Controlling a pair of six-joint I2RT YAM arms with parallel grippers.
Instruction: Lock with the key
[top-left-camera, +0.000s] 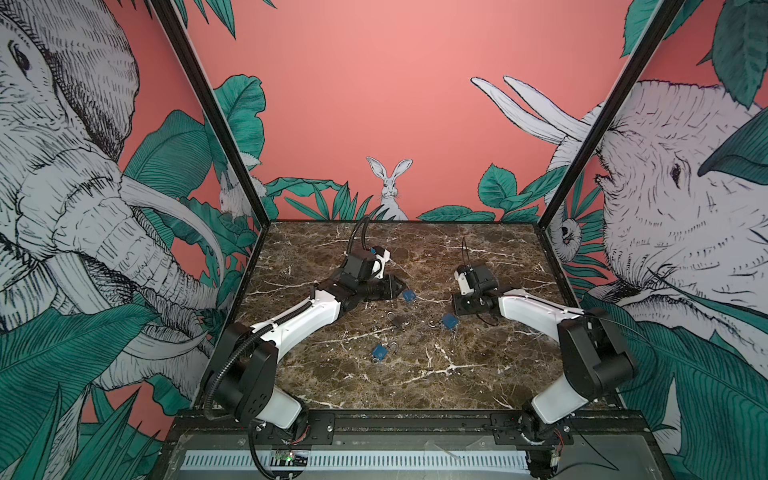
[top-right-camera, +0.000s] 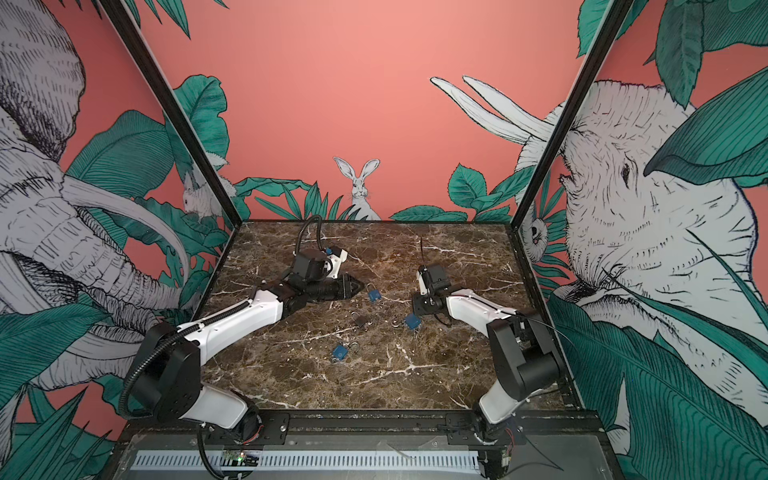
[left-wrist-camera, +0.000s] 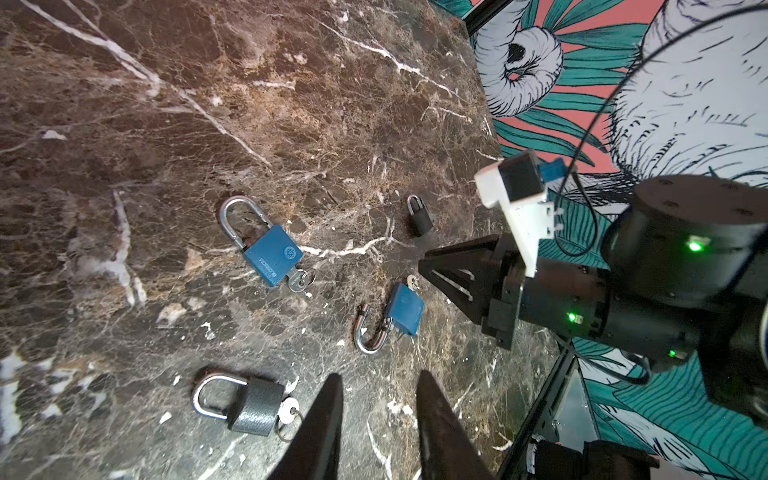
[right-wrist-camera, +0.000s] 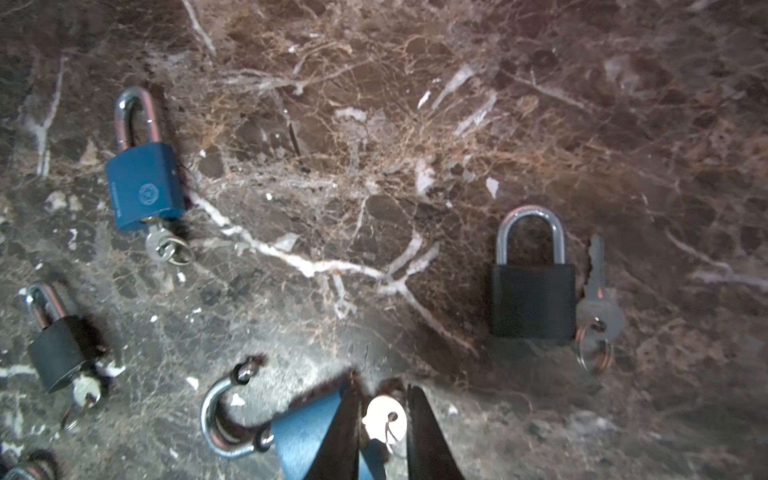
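Key (right-wrist-camera: 384, 415) of the open blue padlock (right-wrist-camera: 305, 432), right of the table's (top-left-camera: 415, 374) middle, sits between the right gripper's (right-wrist-camera: 381, 379) fingers; whether they pinch it, I cannot tell. Left gripper (left-wrist-camera: 379, 374) hovers spread.

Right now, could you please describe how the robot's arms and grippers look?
The left arm and right arm have white shells and black joints. A ribbed black conduit follows the left; a thin black cable and green lights, the right. The left gripper and right gripper are black and tapered.
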